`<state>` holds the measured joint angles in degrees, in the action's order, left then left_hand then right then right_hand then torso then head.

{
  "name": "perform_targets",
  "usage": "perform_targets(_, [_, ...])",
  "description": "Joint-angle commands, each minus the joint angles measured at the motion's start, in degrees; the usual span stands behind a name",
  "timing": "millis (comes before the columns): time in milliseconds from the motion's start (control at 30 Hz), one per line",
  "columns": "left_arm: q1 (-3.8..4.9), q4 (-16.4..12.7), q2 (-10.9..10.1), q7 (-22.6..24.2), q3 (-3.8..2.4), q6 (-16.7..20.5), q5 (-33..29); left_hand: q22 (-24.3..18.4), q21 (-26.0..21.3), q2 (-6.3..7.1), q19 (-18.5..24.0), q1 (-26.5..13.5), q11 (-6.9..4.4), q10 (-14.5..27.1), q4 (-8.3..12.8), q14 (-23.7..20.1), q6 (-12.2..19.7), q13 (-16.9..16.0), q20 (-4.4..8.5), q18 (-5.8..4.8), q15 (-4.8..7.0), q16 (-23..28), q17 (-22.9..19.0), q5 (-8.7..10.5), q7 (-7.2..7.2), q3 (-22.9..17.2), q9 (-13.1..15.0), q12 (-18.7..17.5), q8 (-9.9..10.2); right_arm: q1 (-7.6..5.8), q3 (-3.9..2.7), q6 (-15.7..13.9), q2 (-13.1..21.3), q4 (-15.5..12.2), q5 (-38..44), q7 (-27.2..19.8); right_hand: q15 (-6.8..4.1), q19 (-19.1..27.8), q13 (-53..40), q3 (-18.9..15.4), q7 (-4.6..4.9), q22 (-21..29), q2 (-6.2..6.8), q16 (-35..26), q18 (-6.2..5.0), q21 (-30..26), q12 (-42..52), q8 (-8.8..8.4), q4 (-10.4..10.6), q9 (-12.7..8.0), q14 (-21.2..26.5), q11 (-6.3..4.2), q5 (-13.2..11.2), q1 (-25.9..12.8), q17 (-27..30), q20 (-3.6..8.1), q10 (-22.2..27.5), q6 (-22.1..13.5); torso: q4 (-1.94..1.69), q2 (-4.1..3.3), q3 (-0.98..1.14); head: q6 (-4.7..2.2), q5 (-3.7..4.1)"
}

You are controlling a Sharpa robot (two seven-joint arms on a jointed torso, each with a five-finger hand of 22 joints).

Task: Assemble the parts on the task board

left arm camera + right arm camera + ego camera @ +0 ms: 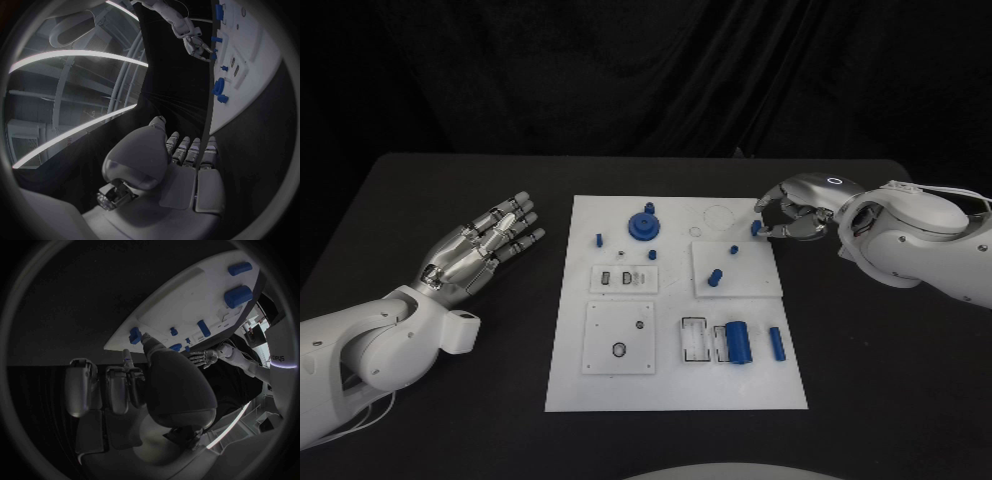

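Observation:
The white task board point(675, 385) lies in the middle of the table, also seen in the left wrist view point(256, 60) and the right wrist view point(169, 310). My right hand point(798, 213) is at the board's far right edge and reaches for a small blue part point(756, 228) point(134, 335) with thumb and fingertips. On the board stand a blue round gear-like part point(643, 226) point(219, 87), a small peg point(599, 240), two pegs point(733, 249) point(714, 278) on a raised plate, and blue cylinders point(740, 342) near the front. My left hand point(480, 248) point(187, 155) lies left of the board, fingers straight and apart, holding nothing.
The black table point(444, 190) has bare room on both sides of the board. A raised white plate with small holes point(619, 338) sits at the board's near left. A slotted holder point(694, 340) stands beside the blue cylinders.

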<state>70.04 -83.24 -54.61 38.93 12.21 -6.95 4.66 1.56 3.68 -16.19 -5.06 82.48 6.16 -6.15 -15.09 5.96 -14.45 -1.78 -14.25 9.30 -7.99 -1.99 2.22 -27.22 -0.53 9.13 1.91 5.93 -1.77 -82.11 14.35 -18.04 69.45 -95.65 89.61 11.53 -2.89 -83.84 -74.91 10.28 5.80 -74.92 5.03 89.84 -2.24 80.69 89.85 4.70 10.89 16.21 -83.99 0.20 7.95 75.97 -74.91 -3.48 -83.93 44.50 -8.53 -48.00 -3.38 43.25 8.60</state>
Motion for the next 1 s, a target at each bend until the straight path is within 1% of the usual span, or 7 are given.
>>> perform_targets(33, [-0.03, -0.05, 0.09, 6.09, -0.05, -0.67, -0.01, 0.02, -0.07, -0.04, -0.03, 0.75, 0.05, 0.39, 0.01, 0.06, 0.14, 0.06, -0.35, 1.04, -0.32, -0.03, 0.05, -0.41, -0.17, -0.33, 0.07, 0.38, -0.26, 0.27, -0.02, 0.87, -0.2, 0.25, 0.14, 1.22, 0.12, -0.56, -15.09, -0.11, -0.01, -10.91, -0.11, -0.11, -0.3, -0.2, 0.15, -0.25, -0.2, -0.03, -5.9, 0.48, 0.3, 0.59, -14.86, -0.13, -6.07, 0.62, 0.03, -0.02, -0.03, 0.1, -0.07])
perform_targets(267, [-0.04, 0.02, 0.06, 5.9, -0.05, -0.79, -0.01, 0.02, -0.07, -0.04, -0.03, 0.76, 0.05, 0.38, 0.02, 0.04, 0.12, 0.06, -0.36, 1.04, -0.33, -0.02, 0.04, -0.42, -0.17, -0.35, 0.07, 0.39, -0.27, 0.72, -0.02, 1.57, -0.75, 0.73, 0.15, 1.38, 0.13, -0.43, -15.09, -0.12, -0.01, -10.81, -0.08, -0.29, -0.37, -0.45, 0.15, -0.18, -0.28, 0.01, -5.83, 0.48, 0.48, 0.8, -14.71, -0.14, -6.07, 0.81, 0.07, -0.02, -0.04, 0.2, -0.23])
perform_targets(467, [-0.04, 0.08, 0.08, 5.81, -0.05, -0.86, -0.01, 0.02, -0.08, -0.04, -0.02, 0.79, 0.07, 0.39, 0.04, 0.04, 0.15, 0.06, -0.36, 1.04, -0.33, -0.03, 0.04, -0.44, -0.19, -0.37, 0.07, 0.4, -0.26, 1.2, -0.02, 1.7, -1.1, 1.03, 0.15, 1.34, 0.13, -0.3, -15.09, -0.24, -0.01, -10.74, -0.17, -0.49, -0.43, -0.78, 0.15, 0.5, -0.39, 0.53, -5.75, 0.48, 1.06, 1.4, -14.54, -0.15, -6.07, 2.29, 0.0, 0.0, 0.0, 0.33, -0.2])
perform_targets(533, [-0.04, 0.11, 0.1, 5.79, -0.05, -0.89, -0.01, 0.02, -0.08, -0.04, -0.02, 0.79, 0.07, 0.39, 0.04, 0.04, 0.15, 0.06, -0.36, 1.04, -0.33, -0.03, 0.04, -0.44, -0.19, -0.37, 0.07, 0.4, -0.26, 1.29, -0.02, 1.69, -1.24, 1.15, 0.29, 1.34, 0.12, -0.26, -15.09, -0.25, -0.02, -10.73, -0.23, -0.57, -0.45, -0.93, 0.15, 0.87, -0.51, 1.0, -5.72, 0.46, 2.21, 1.79, -14.47, -0.13, -6.07, 3.05, -0.01, 0.01, -0.02, 0.4, -0.21])
perform_targets(700, [-0.05, 0.17, 0.13, 5.72, -0.05, -0.95, -0.01, 0.01, -0.09, -0.05, 0.0, 0.81, 0.09, 0.41, 0.07, 0.03, 0.18, 0.07, -0.37, 1.04, -0.34, -0.02, 0.04, -0.47, -0.2, -0.4, 0.06, 0.39, -0.26, 1.42, -0.02, 1.56, -1.59, 1.44, 0.66, 1.26, -0.07, -0.25, -15.09, 0.15, -0.28, -10.77, -0.45, -0.7, -0.49, -1.23, 0.15, 2.21, -1.16, 3.17, -5.68, 0.24, 7.72, 2.99, -14.38, 0.04, -6.07, 5.22, 0.04, -0.02, -0.04, 0.45, -0.28])
perform_targets(833, [-0.06, 0.26, 0.15, 5.65, -0.05, -0.99, -0.01, 0.01, -0.09, -0.05, 0.0, 0.81, 0.09, 0.41, 0.07, 0.03, 0.18, 0.07, -0.37, 1.04, -0.34, -0.02, 0.04, -0.47, -0.2, -0.4, 0.06, 0.39, -0.26, 1.46, -0.03, 1.36, -1.96, 1.76, 0.76, 1.17, -0.2, -0.25, -15.09, 0.44, -0.47, -10.81, -0.64, -0.73, -0.49, -1.32, 0.15, 2.75, -1.47, 4.22, -5.66, 0.08, 9.31, 3.4, -14.35, 0.14, -6.07, 5.92, 0.05, 0.0, -0.05, 0.5, -0.3])
perform_targets(1000, [-0.07, 0.37, 0.24, 5.59, -0.05, -1.08, -0.01, 0.0, -0.11, -0.08, 0.01, 0.86, 0.12, 0.44, 0.12, 0.01, 0.21, 0.07, -0.38, 1.03, -0.36, -0.02, 0.03, -0.54, -0.22, -0.46, 0.06, 0.38, -0.25, 1.56, -0.03, 0.66, -2.39, 2.13, 0.8, 0.97, -0.27, -0.26, -15.09, 0.62, -0.55, -10.83, -0.89, -0.78, -0.5, -1.38, 0.15, 3.08, -1.57, 4.91, -5.65, 0.02, 9.94, 3.52, -14.31, 0.2, -6.07, 6.31, 0.02, -0.02, -0.03, 0.58, -0.28])
